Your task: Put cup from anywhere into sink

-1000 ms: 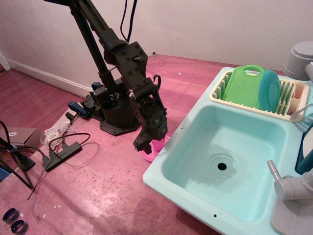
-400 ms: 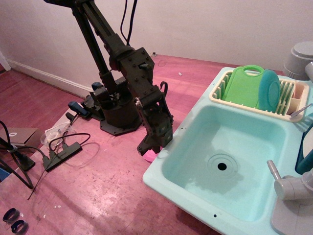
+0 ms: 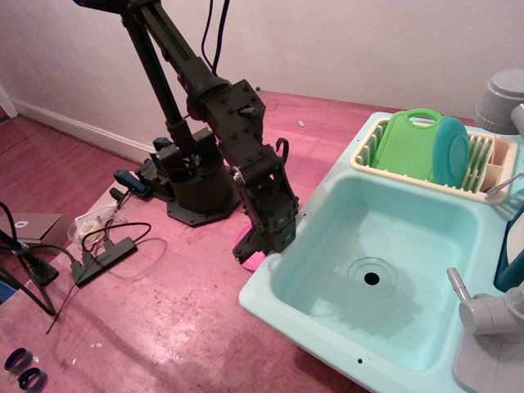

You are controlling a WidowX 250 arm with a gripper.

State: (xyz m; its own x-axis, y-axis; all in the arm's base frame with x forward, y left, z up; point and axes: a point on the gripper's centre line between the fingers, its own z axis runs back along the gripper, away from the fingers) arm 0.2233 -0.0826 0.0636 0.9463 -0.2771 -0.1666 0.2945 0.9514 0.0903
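Observation:
The pink cup (image 3: 251,260) stands on the reddish floor just off the sink's left rim. Only its lower edge shows below the black gripper (image 3: 262,247). The gripper points down over the cup and covers most of it. The jaws are dark against the arm, so I cannot tell how wide they stand or whether they grip the cup. The mint-turquoise sink (image 3: 327,246) lies to the right, and its basin holds nothing but the dark drain hole (image 3: 372,278). The gripper is close to the sink's left rim.
A cream dish rack (image 3: 491,168) with a green board and a teal plate sits at the sink's back. The grey faucet (image 3: 483,311) is at the right front. The arm's base (image 3: 192,192), cables and a power strip (image 3: 102,255) lie to the left.
The gripper has moved right and down over the cup, towards the sink's rim. The cup showed widely beside it one second ago and is now mostly covered. The cup's lower edge has not shifted.

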